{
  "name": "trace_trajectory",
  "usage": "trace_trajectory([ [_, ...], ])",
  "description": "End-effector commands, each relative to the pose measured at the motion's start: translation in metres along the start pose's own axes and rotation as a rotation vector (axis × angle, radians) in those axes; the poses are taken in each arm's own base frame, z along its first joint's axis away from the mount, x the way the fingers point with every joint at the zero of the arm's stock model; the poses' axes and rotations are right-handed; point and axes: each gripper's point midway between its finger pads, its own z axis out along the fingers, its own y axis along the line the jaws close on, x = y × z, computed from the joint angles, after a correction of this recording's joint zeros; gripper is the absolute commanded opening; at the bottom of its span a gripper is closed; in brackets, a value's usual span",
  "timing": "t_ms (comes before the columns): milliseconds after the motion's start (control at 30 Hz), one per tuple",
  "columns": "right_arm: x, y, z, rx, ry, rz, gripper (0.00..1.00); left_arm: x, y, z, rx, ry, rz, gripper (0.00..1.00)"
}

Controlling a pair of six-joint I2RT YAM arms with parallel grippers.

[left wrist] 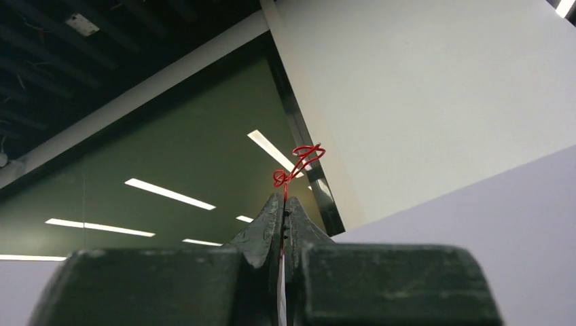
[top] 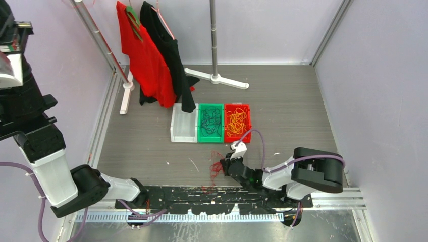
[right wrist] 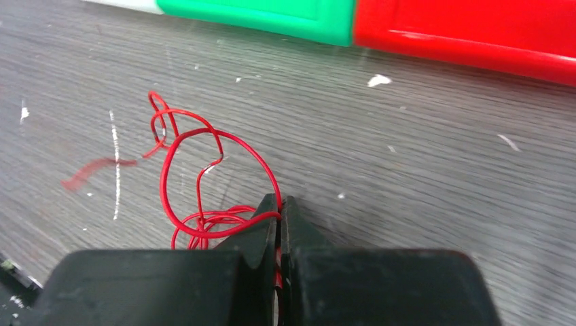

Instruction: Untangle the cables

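Top external, red cable (top: 217,167) near bins (top: 210,139), shirts (top: 151,65) behind

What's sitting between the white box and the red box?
The green box, with dark cables inside it; the top view shows it.

red cable (top: 217,168), green bin (right wrist: 272,13), red bin (right wrist: 462,34)

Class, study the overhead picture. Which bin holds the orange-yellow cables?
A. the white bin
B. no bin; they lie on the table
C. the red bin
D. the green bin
C: the orange-yellow cables sit inside the red bin at the right end of the row, while the green bin beside it holds dark cables.
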Motion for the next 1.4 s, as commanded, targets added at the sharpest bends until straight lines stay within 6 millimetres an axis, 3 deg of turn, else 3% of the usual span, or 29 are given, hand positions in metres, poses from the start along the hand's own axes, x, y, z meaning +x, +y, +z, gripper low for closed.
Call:
trace_trajectory([
  [0,0.002,-0.032,-0.011,0.110,-0.023,-0.040,0.08,-0.006,0.010,-0.003,0.016,-0.005,-0.029,0.00],
  [67,-0.003,-0.023,-0.011,0.074,-0.028,-0.053,0.12,0.003,-0.026,-0.014,0.163,0.030,-0.074,0.00],
  [200,-0.015,-0.003,-0.013,-0.014,-0.044,-0.051,0.17,0.023,-0.094,-0.061,0.430,0.125,-0.194,0.00],
  [433,-0.043,0.028,-0.027,-0.150,-0.075,-0.029,0.27,0.064,-0.176,-0.138,0.661,0.358,-0.348,0.00],
  [633,-0.069,0.030,-0.042,-0.173,-0.131,-0.011,0.28,0.096,-0.241,-0.209,0.822,0.516,-0.402,0.00],
  [967,-0.082,0.018,-0.054,-0.156,-0.177,0.034,0.22,0.140,-0.314,-0.293,0.994,0.719,-0.397,0.00],
  [1367,-0.081,0.009,-0.059,-0.152,-0.192,0.060,0.18,0.176,-0.357,-0.357,1.156,0.798,-0.267,0.00],
])
